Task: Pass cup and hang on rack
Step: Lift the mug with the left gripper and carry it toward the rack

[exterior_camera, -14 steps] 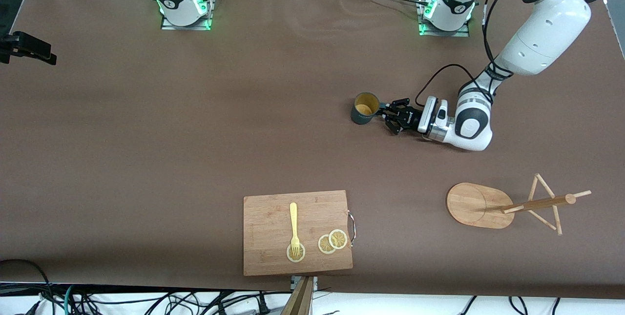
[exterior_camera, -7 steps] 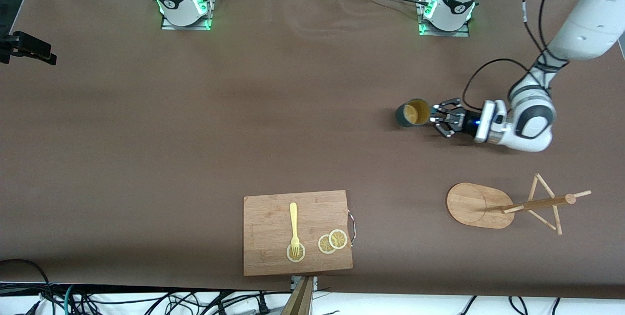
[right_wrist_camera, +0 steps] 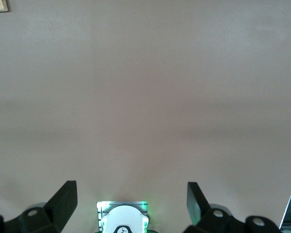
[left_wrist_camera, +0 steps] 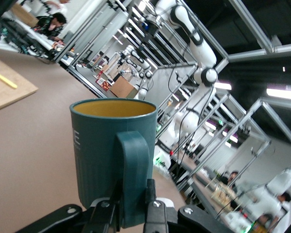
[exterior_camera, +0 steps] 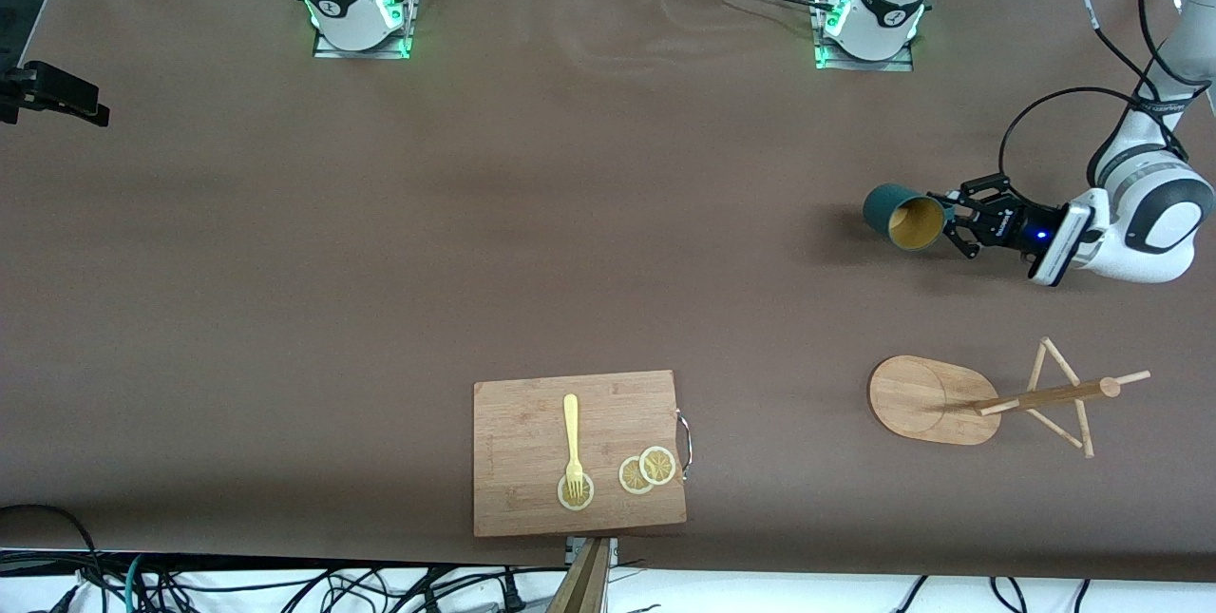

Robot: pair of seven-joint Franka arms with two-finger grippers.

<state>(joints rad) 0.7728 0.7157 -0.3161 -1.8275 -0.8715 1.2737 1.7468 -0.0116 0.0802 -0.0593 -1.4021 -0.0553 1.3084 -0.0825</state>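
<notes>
The dark teal cup [exterior_camera: 898,216], yellow inside, hangs tipped over the bare table toward the left arm's end. My left gripper [exterior_camera: 947,220] is shut on its loop handle. In the left wrist view the cup [left_wrist_camera: 99,145] fills the middle, and the left gripper [left_wrist_camera: 132,196] pinches the handle [left_wrist_camera: 133,160] from both sides. The bamboo rack [exterior_camera: 1043,395] stands on its oval base [exterior_camera: 912,394], nearer the front camera than the spot under the cup. My right gripper [right_wrist_camera: 131,190] is open over bare table, holding nothing, and its arm waits.
A wooden cutting board [exterior_camera: 518,489] lies near the table's front edge, with a yellow fork [exterior_camera: 571,432] and lemon slices [exterior_camera: 647,470] on it. My black right gripper hangs over the right arm's end of the table.
The left arm has carried the cup toward the left arm's end of the table. The cup's mouth has tipped over toward the front camera. The right arm shows no movement.
</notes>
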